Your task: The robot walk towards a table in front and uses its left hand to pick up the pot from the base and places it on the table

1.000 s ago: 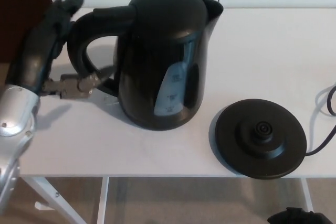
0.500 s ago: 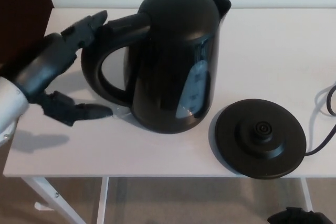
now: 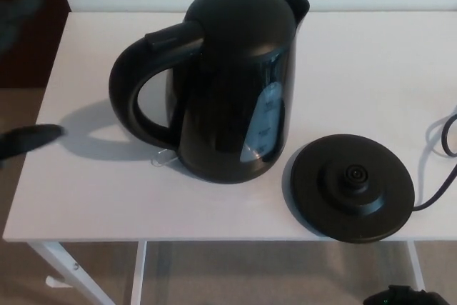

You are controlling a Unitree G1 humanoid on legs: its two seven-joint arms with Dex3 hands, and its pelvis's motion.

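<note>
Pot [image 3: 228,83]: black electric kettle, standing upright on the white table [image 3: 357,55], left of centre, lid closed; its handle [image 3: 132,105] points toward the table's left edge and its spout toward the right. The pale water gauge [image 3: 265,123] on its flank faces the front. A small light-coloured loop [image 3: 163,156] lies on the table at the foot of the pot, below the handle; its nature cannot be made out. Base [image 3: 351,187]: round, black, flat on the table near the front edge, just beside the pot on its right and not under it; the centre connector is exposed; the black cord [image 3: 448,141] leaves the base's right side and curves off the picture's right edge. Left hand [image 3: 25,141]: only a dark fingertip shows at the left edge, level with the lower part of the handle and well apart from it; a blurred dark patch [image 3: 21,8] higher up is probably another finger of the same hand; the fingers are spread and released, grasping nothing. Right hand: none identified. A dark shape [image 3: 396,296] at the bottom edge, below the table front, is too cropped to name. The white table frame [image 3: 139,269] shows beneath the top.
</note>
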